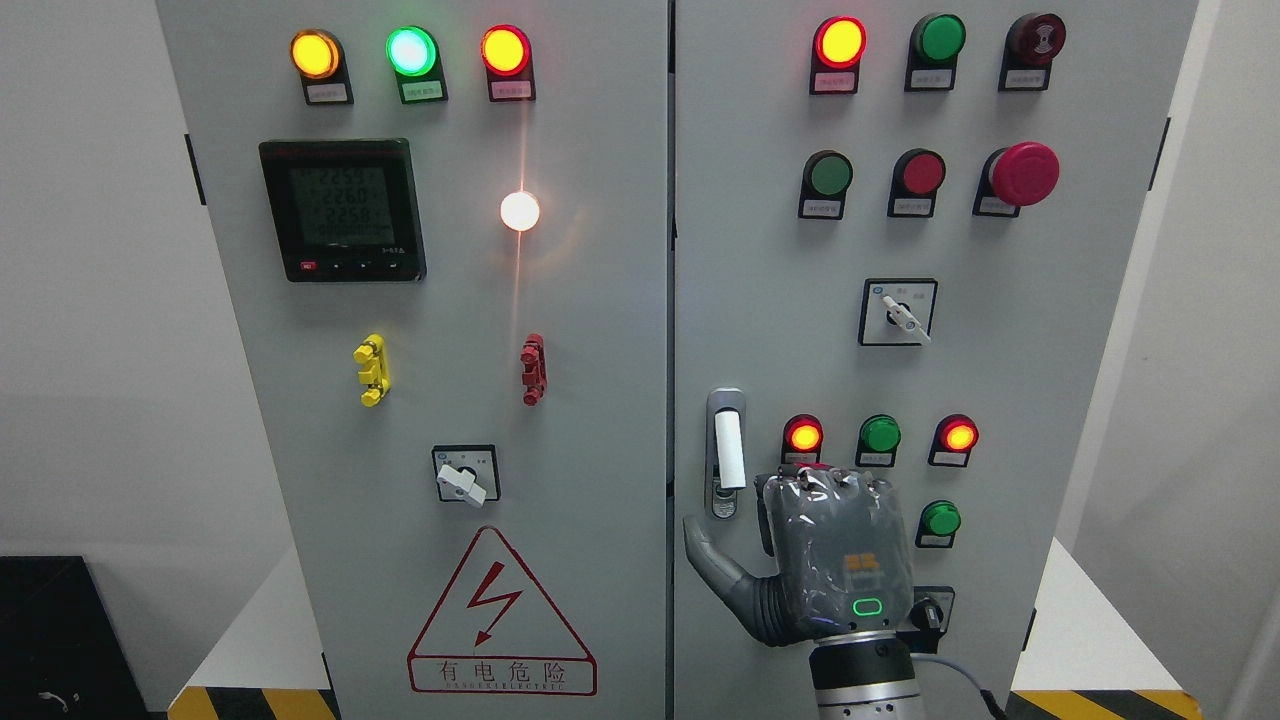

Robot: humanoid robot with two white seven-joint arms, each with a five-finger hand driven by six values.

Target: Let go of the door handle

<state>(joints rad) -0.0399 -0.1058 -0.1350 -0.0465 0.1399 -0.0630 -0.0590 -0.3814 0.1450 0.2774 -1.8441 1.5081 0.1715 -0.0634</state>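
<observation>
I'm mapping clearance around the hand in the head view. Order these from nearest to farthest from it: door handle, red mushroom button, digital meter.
From the right hand:
1. Door handle, just up-left of the hand.
2. Red mushroom button, upper right on the same door.
3. Digital meter, upper left on the other door.

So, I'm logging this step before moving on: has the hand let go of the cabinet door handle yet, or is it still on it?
Done: the right hand looks clear of the door handle, which stands upright in its recess with nothing around it. In hand: the hand sits just below and right of the handle, thumb out to the left, other fingers hidden behind its back. Left: probably only drawing the arm away from the cabinet door.
</observation>
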